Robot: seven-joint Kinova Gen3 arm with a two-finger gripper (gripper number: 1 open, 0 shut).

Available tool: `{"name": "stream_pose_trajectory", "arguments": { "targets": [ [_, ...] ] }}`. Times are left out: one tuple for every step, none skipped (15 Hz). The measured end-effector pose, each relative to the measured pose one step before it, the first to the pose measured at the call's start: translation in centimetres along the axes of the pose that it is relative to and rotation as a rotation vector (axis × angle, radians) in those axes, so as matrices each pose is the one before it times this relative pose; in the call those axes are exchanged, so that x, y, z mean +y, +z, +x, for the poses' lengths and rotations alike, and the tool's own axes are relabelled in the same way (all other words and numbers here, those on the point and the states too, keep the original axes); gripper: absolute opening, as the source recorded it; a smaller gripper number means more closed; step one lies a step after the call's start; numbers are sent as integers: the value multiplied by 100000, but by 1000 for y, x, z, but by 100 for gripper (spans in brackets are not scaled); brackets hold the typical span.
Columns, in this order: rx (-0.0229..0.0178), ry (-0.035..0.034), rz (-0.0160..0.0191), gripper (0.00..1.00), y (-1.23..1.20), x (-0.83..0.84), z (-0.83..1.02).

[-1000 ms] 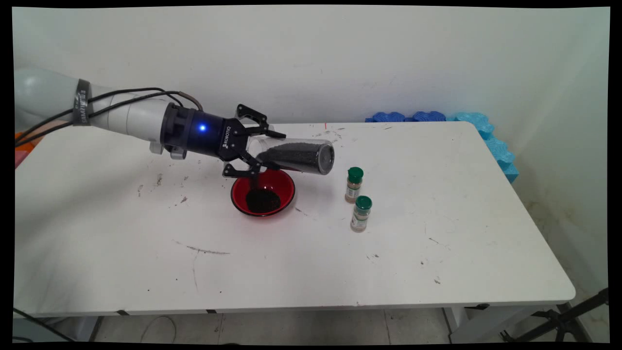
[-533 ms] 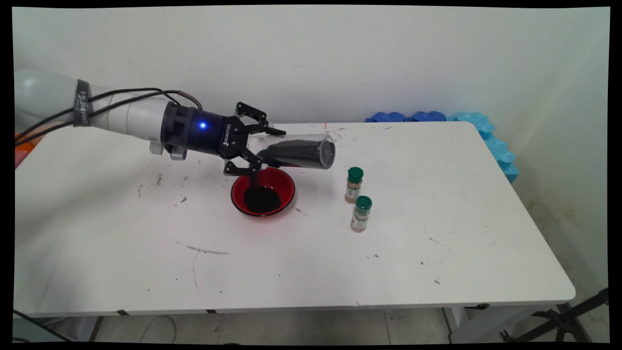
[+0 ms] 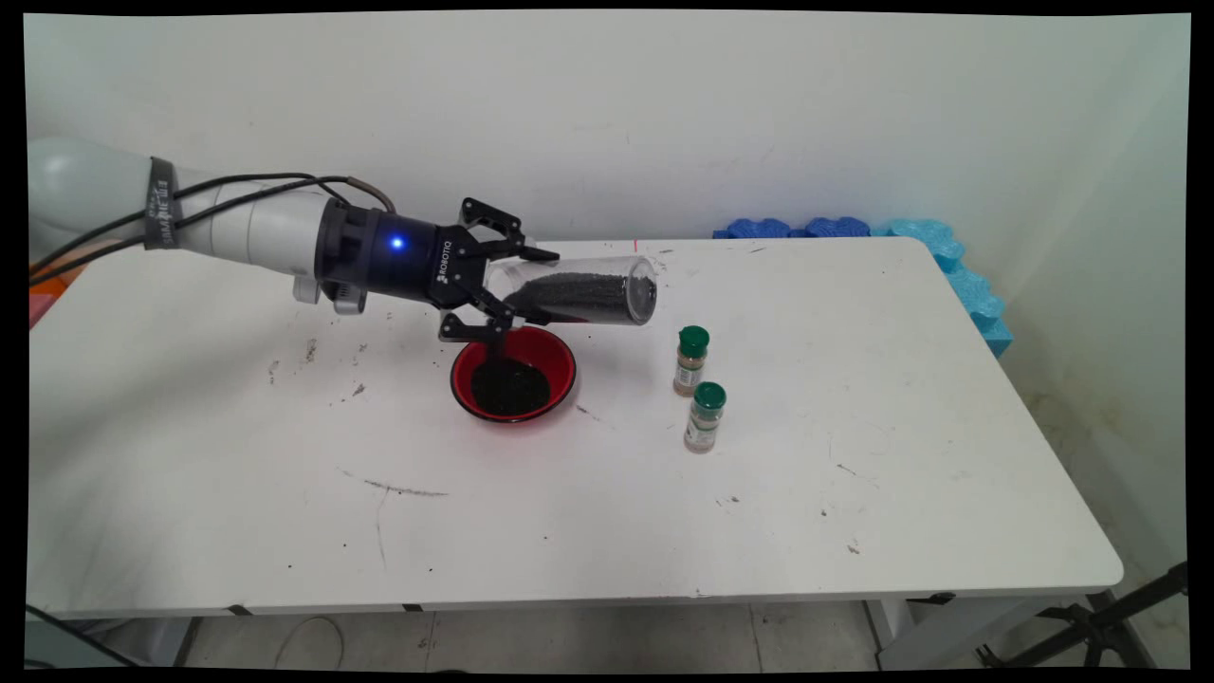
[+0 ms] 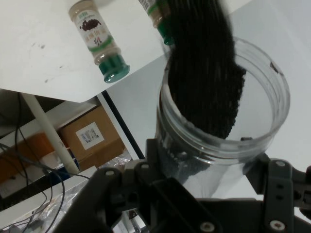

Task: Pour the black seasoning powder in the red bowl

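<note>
My gripper (image 3: pixel 503 289) is shut on a clear plastic jar (image 3: pixel 579 291) of black grains, held lying nearly level above the table. The jar's open mouth is at the gripper end, right over a red bowl (image 3: pixel 560 356). A thin stream of black grains falls from the mouth into the dark heap (image 3: pixel 510 387) in the bowl. In the hand view the jar (image 4: pixel 272 92) fills the middle, grains piled along one side, with the fingers clamped around its rim.
Two small spice bottles with green caps (image 3: pixel 690 360) (image 3: pixel 704 417) stand upright right of the bowl; both spice bottles (image 4: pixel 99 41) also show in the hand view. Blue foam pieces (image 3: pixel 910 237) lie at the table's far right corner. Cardboard boxes (image 4: pixel 92 133) sit below the table edge.
The jar's far end has risen a little, tilting the jar more toward its mouth. The heap of grains in the bowl has grown.
</note>
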Motion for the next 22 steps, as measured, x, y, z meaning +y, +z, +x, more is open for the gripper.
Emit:
{"name": "stream_pose_trajectory", "arguments": {
  "targets": [
    [-99,136,-24,0,41,-10,-8],
    [-68,322,42,0,35,-6,-8],
    [-49,564,81,0,37,-10,3],
    [-26,683,71,0,25,-1,0],
    [-20,582,54,0,1,-2,0],
    [-26,662,111,0,1,-2,0],
    [-37,780,122,0,1,5,-3],
    [-33,676,81,0,9,17,-5],
    [-46,772,35,0,16,38,-11],
    [-96,972,14,0,20,51,-19],
    [-99,1040,81,0,22,43,-22],
    [-169,1513,81,0,18,62,-37],
    [-248,2024,273,0,16,55,-46],
    [-253,2120,298,0,5,42,-54],
    [-262,2712,397,0,-8,43,-53],
    [-264,3115,425,0,-35,52,-68],
    [-202,2734,399,0,-25,42,-47],
    [-236,3251,394,0,-36,61,-55],
    [-278,3462,278,0,-28,99,-70],
    [-254,3503,287,0,-24,104,-66],
    [-203,2921,213,0,-39,88,-54],
    [-154,3615,288,0,-17,144,-36]
  ]
}}
